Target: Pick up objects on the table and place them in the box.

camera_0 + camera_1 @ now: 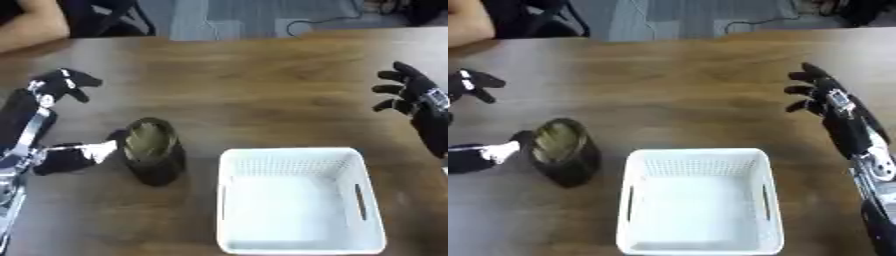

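Reaching in from the desk's left edge, the left hand spreads open to the left of a dark cup beside the empty white basket; closing squarely should prevent tipping. Right hand idles open.

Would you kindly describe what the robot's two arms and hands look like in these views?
Both hands are black with jointed fingers. The left hand has a pale, whitish thumb tip, and its forearm shows silver metal struts. The right hand bears a small light marking near the wrist, with silver-white joint parts further down its black forearm.

black left hand and right hand, silver metal links along both forearms, white thumb tip
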Robot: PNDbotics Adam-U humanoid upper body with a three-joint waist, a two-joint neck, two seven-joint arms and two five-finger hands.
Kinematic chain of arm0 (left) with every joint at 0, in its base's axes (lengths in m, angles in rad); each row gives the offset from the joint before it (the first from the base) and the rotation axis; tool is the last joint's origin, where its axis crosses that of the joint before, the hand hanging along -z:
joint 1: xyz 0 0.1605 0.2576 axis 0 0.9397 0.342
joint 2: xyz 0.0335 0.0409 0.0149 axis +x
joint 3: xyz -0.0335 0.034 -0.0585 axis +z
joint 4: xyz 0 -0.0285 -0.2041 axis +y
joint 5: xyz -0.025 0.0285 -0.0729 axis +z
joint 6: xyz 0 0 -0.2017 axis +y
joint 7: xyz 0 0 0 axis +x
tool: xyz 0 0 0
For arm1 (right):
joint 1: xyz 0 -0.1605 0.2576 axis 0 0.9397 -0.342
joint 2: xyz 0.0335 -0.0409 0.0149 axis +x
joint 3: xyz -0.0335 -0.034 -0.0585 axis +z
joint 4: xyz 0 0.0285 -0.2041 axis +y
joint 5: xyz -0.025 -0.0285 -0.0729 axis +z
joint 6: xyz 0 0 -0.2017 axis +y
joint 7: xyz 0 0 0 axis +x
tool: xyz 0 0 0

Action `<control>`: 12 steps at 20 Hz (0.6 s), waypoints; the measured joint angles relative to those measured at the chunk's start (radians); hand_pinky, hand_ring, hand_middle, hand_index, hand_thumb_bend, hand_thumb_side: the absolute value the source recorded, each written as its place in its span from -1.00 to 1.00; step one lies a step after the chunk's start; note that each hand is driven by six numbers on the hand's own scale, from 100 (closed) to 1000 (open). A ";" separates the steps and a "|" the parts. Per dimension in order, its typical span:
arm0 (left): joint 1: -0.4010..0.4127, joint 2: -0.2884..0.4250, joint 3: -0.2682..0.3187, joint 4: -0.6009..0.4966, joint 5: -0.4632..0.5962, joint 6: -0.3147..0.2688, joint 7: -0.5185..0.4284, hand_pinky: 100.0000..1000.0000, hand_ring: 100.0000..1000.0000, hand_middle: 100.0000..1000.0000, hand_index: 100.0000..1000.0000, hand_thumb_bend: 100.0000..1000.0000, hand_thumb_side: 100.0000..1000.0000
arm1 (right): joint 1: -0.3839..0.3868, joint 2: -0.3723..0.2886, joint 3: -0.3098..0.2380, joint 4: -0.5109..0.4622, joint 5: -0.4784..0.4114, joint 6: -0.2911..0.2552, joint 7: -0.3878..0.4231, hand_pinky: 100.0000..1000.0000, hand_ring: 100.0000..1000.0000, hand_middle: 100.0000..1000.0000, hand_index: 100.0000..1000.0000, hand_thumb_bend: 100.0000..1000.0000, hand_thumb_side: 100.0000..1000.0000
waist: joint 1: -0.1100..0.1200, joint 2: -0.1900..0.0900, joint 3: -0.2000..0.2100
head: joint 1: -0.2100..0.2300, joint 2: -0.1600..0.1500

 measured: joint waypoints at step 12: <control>-0.125 0.387 -0.178 0.099 0.120 -0.083 -0.285 -0.78 -1.00 0.38 0.64 -0.21 -0.50 | 0.002 -0.002 0.008 0.000 0.004 0.002 0.012 0.23 0.61 0.72 1.00 -1.00 1.00 | 0.024 -0.021 -0.021 | 0.008 0.000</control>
